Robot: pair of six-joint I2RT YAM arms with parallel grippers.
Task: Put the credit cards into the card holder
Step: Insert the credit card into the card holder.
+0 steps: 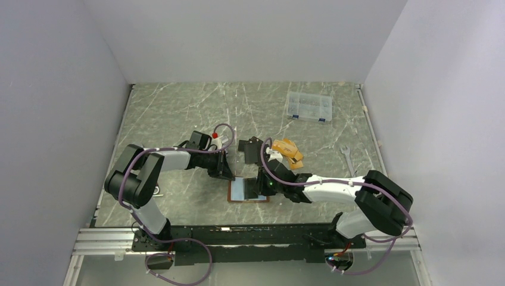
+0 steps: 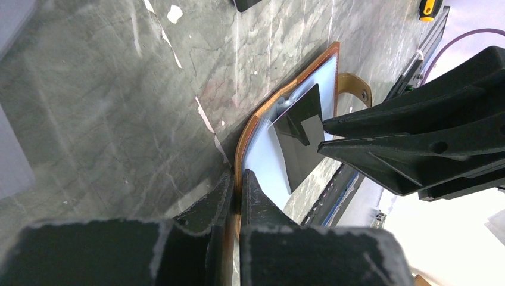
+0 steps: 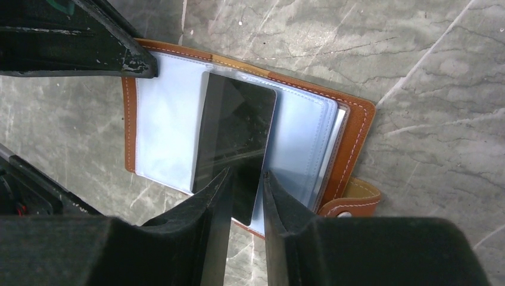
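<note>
On the marble table (image 1: 178,113), low centre of the top view, the card holder (image 1: 241,189) lies open. The left gripper (image 2: 238,179) pinches its leather edge. The right gripper (image 3: 245,179), jaws slightly spread, straddles a black card (image 3: 235,131) lying on the clear sleeves.

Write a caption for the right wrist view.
Right end effector, jaws slightly apart, meets the black credit card lying on the open tan card holder.
</note>
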